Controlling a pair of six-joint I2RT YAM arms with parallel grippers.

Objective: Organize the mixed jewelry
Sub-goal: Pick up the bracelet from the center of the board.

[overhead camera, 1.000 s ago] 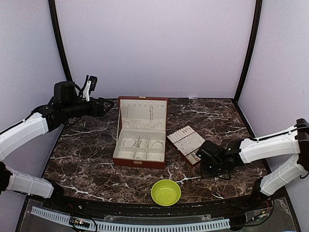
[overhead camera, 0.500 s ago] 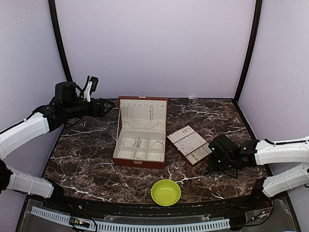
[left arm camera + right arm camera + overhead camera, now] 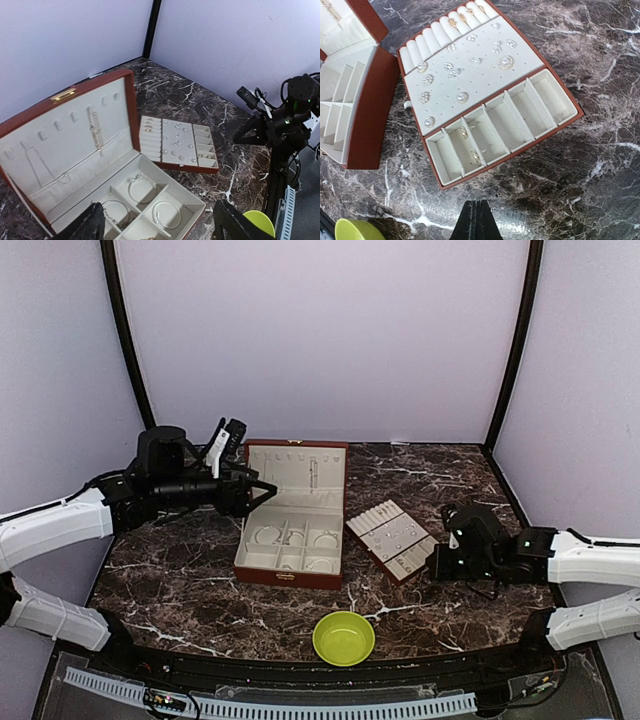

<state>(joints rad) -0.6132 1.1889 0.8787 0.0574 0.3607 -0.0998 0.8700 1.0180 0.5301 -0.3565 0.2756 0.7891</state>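
Though apart, hoops (image 3: 141, 190) below left fingers (image 3: 232, 227).

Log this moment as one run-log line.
left gripper: open, near box | right gripper: shut, empty, near tray | hoops: in box compartments

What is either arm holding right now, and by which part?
Nothing. The left gripper, fingers open, is empty by the jewelry box; the right gripper, fingers shut together, grips nothing near the tray.
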